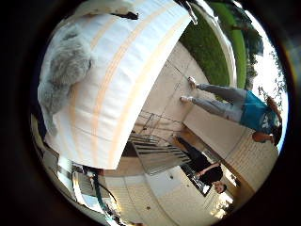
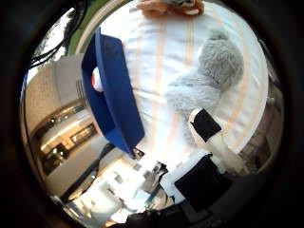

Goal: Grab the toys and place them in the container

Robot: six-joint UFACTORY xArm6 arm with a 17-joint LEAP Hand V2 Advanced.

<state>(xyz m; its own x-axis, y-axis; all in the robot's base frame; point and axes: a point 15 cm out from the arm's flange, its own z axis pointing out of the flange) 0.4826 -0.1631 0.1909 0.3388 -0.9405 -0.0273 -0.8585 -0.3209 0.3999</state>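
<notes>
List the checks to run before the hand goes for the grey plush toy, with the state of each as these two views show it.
1. Grey plush toy lies free on the striped cloth: ok.
2. Hand is empty, one finger reaching toward the grey plush toy: ok.
3. Contact between finger and toy: cannot tell.
4. Blue container stands on the cloth beside the toy, open side reachable: ok.
5. Container already holds a red and white item; room left: cannot tell.
6. Orange plush toy at the cloth's far edge, apart from the grey one: ok.
</notes>
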